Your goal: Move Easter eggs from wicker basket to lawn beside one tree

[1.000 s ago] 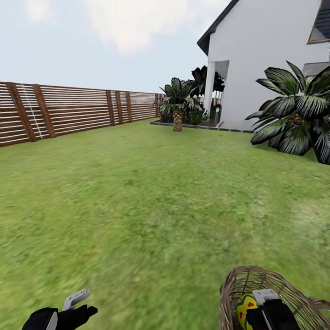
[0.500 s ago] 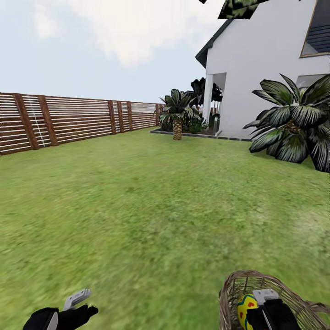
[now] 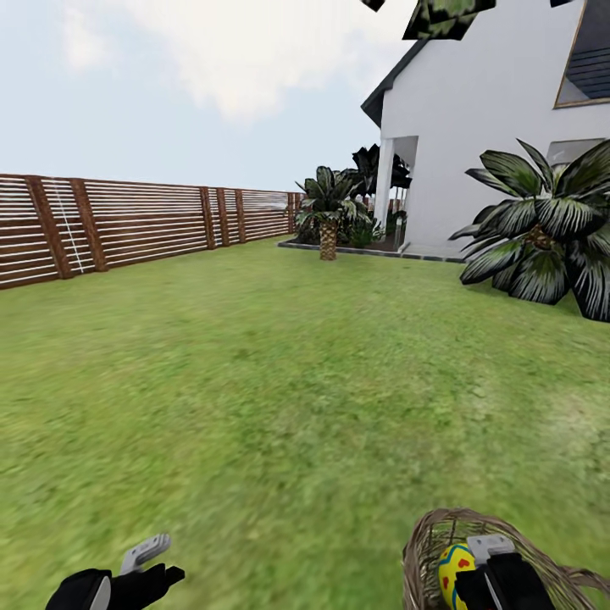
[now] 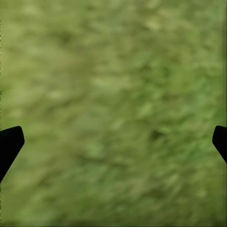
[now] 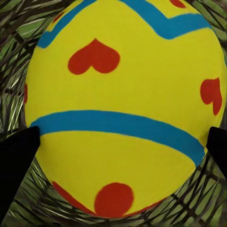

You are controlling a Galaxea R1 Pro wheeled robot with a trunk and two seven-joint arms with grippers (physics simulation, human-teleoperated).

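- At the far left of the head view, our left gripper [image 3: 144, 561] hangs low over the lawn [image 3: 280, 381]. In the left wrist view its dark fingertips [image 4: 10, 144] sit at opposite edges with bare grass between them, so the claw is spread wide and has hold of nothing.
- Further left to right across the background we see a slatted wooden fence [image 3: 127, 220], a short palm [image 3: 328, 203] by the white house [image 3: 483, 110], and a big-leaved palm [image 3: 542, 229]. None of these has the tall bare trunk we want; some dark leaves [image 3: 449, 13] hang at the top edge, trunk unseen.
- At the lower right, our right gripper [image 3: 491, 551] reaches into the wicker basket [image 3: 424, 542], which stands on the grass.
- One Easter egg [image 5: 123, 109] sits between the right fingertips inside the weave. The claw frames it closely, but we cannot tell whether it actually grips.
- We judge the task barely begun: no egg lies on the grass, this one is not yet lifted out, and the other two are hidden from us.
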